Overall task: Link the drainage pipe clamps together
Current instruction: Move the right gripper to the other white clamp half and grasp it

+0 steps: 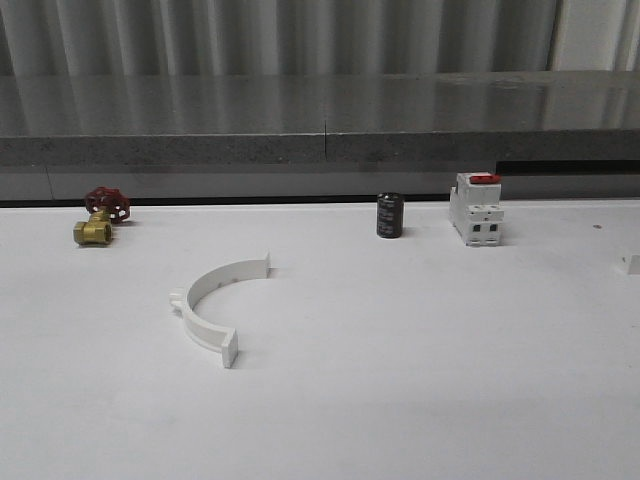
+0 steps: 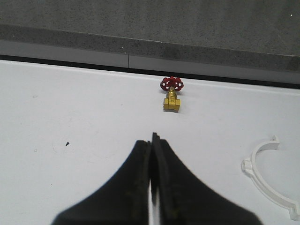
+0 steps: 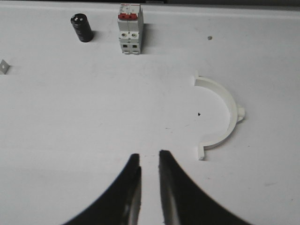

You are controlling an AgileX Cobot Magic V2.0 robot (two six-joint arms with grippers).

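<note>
Two separate clamp halves on bare table (nothing contained).

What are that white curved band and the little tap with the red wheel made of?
The curved clamp half looks like moulded white plastic, matt: even colour, crisp flat end tabs and a small lug on its outer side. The valve seems to have a brass body, judging by its yellow metallic sheen; its red handwheel could be painted metal or plastic, too small to tell.

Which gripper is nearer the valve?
Left. The valve lies just ahead of the left gripper; the right gripper faces the breaker, across the table.
</note>
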